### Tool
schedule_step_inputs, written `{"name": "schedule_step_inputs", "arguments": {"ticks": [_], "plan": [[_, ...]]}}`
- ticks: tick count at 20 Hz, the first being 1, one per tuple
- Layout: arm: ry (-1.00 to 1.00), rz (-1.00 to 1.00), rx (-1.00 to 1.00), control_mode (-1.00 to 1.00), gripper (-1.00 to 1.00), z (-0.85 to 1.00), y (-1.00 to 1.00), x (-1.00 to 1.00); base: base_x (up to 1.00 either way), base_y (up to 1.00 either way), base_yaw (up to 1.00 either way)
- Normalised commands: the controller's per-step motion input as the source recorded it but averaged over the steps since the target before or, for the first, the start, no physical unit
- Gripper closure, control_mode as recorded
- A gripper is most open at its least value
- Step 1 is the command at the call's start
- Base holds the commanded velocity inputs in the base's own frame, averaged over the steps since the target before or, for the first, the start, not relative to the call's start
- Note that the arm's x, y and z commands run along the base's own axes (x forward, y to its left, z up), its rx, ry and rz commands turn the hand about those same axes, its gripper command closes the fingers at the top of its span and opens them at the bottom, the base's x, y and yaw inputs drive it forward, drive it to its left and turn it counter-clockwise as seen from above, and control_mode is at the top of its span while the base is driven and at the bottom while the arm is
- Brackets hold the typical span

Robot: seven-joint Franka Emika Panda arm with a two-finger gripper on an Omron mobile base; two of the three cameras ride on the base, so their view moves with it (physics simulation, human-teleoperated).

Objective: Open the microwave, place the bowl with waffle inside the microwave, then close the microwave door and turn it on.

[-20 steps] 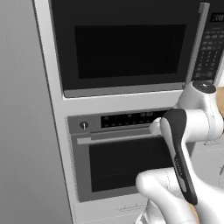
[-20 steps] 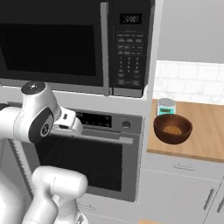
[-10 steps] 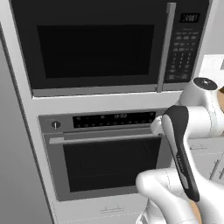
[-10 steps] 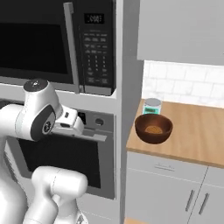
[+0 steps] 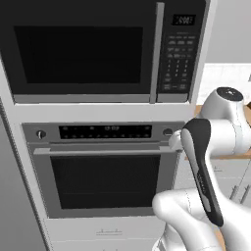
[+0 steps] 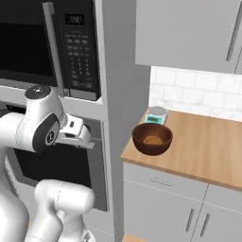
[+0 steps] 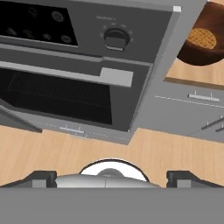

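Glossy black built-in microwave (image 5: 103, 51) sits shut above the steel wall oven (image 5: 105, 169). Right base view: round dark wooden bowl with waffle (image 6: 152, 138) rests on the wood counter (image 6: 208, 151). Hand view: gripper (image 7: 111, 177) spread wide, empty.

One large black built-in microwave (image 5: 98, 49) with one slim vertical door handle (image 5: 159, 51). One steel wall oven (image 5: 105, 171) carrying two round knobs. One round dark brown wooden bowl (image 6: 152, 139) holding one tan waffle (image 6: 152, 140). One small kitchen scale (image 6: 156, 115) on the wooden surface (image 6: 212, 151).
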Motion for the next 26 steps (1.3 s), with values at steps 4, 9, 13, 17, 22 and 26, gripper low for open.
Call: {"name": "schedule_step_inputs", "arguments": {"ticks": [4, 9, 13, 17, 22, 26], "plan": [[0.0, 0.0, 0.0, 1.0, -1.0, 0.0, 0.0, 0.0, -0.05, -0.56, 0.23], [0.0, 0.0, 0.0, 1.0, -1.0, 0.0, 0.0, 0.0, -0.07, -0.47, 0.23], [-0.13, 0.03, 0.0, -1.0, -1.0, 0.03, 0.01, -0.01, -0.02, -0.05, 0.04], [-0.27, 0.01, -0.06, -1.0, -1.0, 0.39, 0.29, 0.0, 0.0, 0.0, 0.0], [-0.29, 0.0, -0.08, -1.0, -1.0, 0.66, 0.45, 0.0, 0.0, 0.0, 0.0], [-0.27, 0.0, -0.03, -1.0, -1.0, 0.7, 0.32, -0.01, 0.0, 0.0, 0.0]]}}
